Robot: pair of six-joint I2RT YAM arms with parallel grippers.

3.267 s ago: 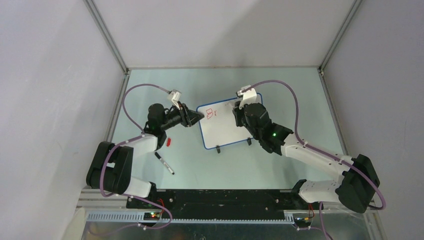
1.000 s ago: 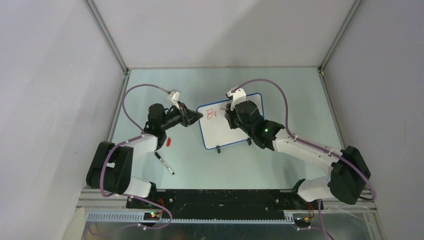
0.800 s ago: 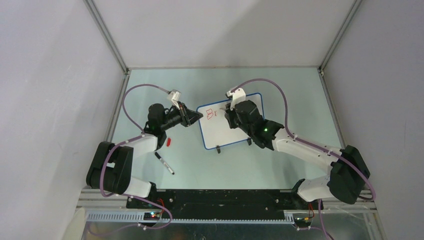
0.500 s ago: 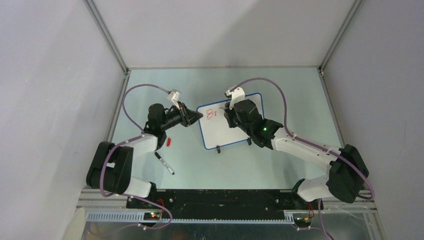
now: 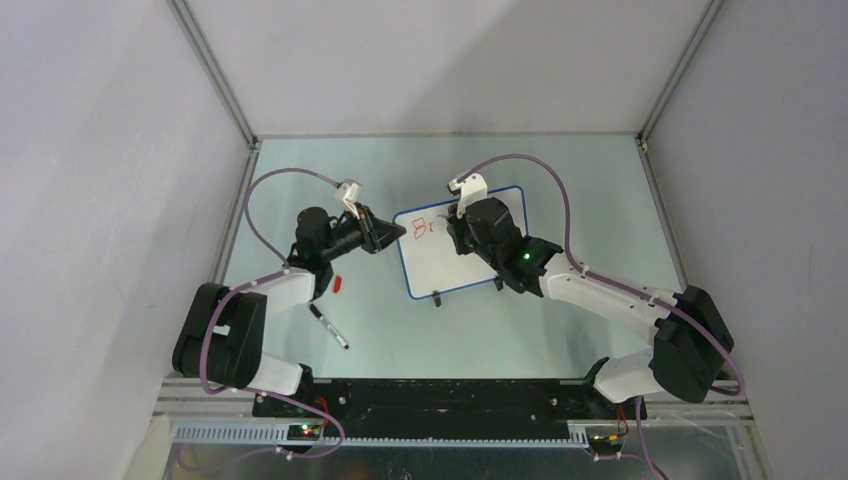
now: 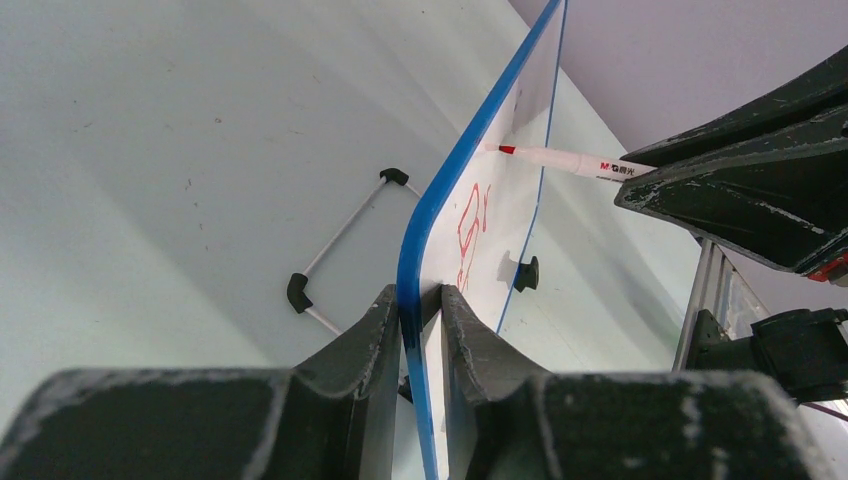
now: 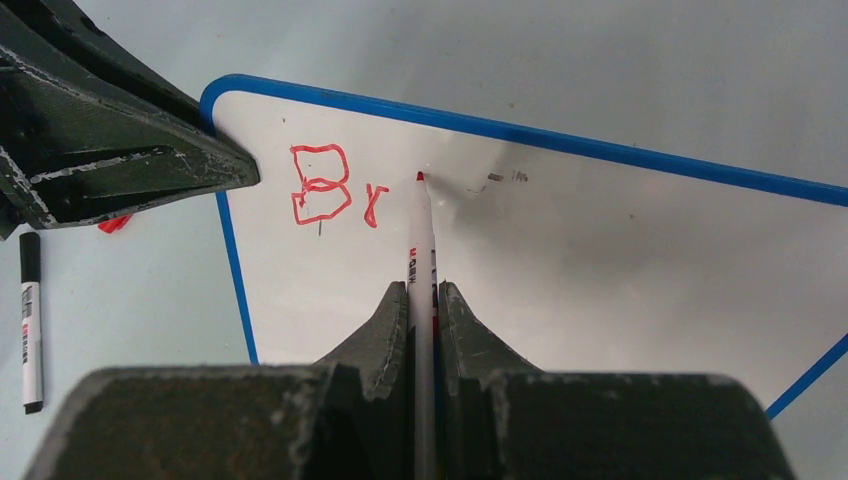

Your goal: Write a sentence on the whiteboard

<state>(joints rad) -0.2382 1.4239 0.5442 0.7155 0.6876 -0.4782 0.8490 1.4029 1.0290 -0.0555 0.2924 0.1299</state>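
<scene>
Desk (image 5: 560, 170): pale green, grey walls (image 5: 440, 60) around, black marker (image 5: 329, 327) lying left.
Whiteboard (image 5: 455, 262): mid-desk; sentence (image 7: 335, 187) reads red "Br".
Left gripper (image 6: 421, 300): clenched on whiteboard's edge.
Right gripper (image 7: 423, 290): grasping red marker (image 7: 421, 235), tip beside "r".

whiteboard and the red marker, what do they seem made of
The whiteboard looks like a glossy coated panel, with sheen and a soft shadow on its face; the core material cannot be told. Its blue rim looks like smooth plastic. The marker looks like smooth white plastic with printed lettering.
</scene>
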